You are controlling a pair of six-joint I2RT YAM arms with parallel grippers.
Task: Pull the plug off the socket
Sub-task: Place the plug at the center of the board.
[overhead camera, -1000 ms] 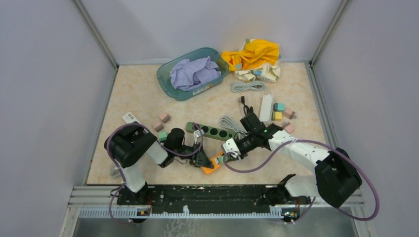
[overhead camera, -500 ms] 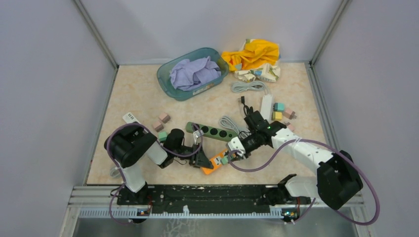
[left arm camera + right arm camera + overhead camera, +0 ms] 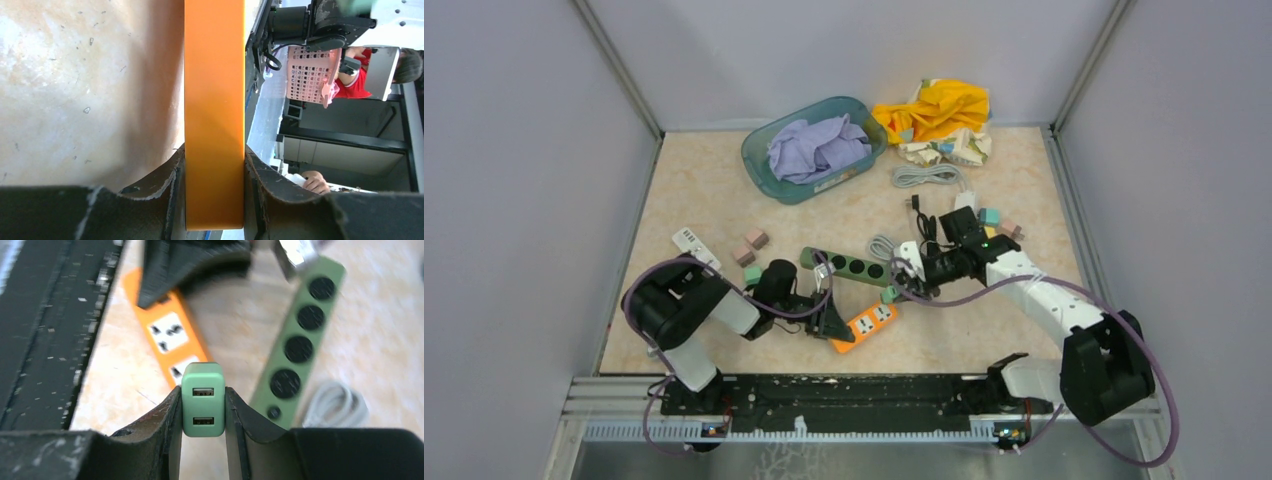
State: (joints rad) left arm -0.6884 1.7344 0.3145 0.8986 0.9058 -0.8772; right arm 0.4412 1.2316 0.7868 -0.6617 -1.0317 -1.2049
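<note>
The orange socket strip (image 3: pixel 871 321) is held just above the table, and my left gripper (image 3: pixel 832 324) is shut on its left end. In the left wrist view its orange side (image 3: pixel 214 100) fills the gap between the left gripper's (image 3: pixel 214 155) jaws. A green plug (image 3: pixel 202 400) with two USB ports sits clamped in my right gripper (image 3: pixel 202 392). From above, the plug (image 3: pixel 890 294) hangs just beyond the strip's far right end, apart from it, with the right gripper (image 3: pixel 895 291) shut on it. The strip's white outlets (image 3: pixel 167 332) show bare.
A green power strip (image 3: pixel 856 267) lies just behind the orange one, with a grey cable coil (image 3: pixel 884 247) beside it. Farther back are a teal basket (image 3: pixel 762 165) of purple cloth, a yellow cloth (image 3: pixel 936 104), a white cable (image 3: pixel 926 176) and small blocks (image 3: pixel 750 244).
My right gripper has pulled back and to the right with the green plug, which has come away from the orange strip's end. The left gripper has kept its hold on the strip.
</note>
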